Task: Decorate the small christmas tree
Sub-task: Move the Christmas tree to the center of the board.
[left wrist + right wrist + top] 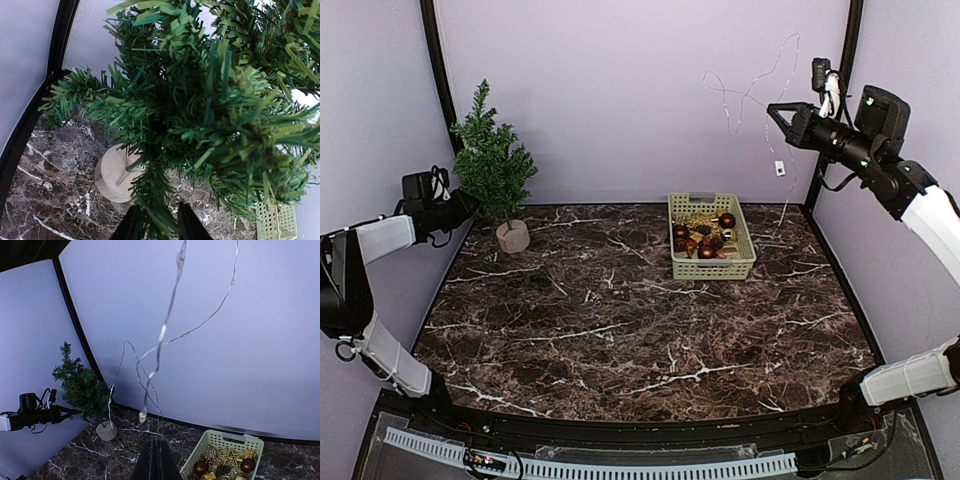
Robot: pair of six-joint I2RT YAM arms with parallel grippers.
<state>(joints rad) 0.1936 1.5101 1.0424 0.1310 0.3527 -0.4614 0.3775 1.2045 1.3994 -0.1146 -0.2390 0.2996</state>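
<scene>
Far left on the marble table, the left gripper is closing around a low branch of the small christmas tree. Both wrist views show that. The right gripper, fingers pressed together, holds a thin wire light string high above the basket of ornaments.

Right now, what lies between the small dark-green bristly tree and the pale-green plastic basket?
Nothing: only bare brown marble tabletop separates tree and basket, per the top view.
</scene>
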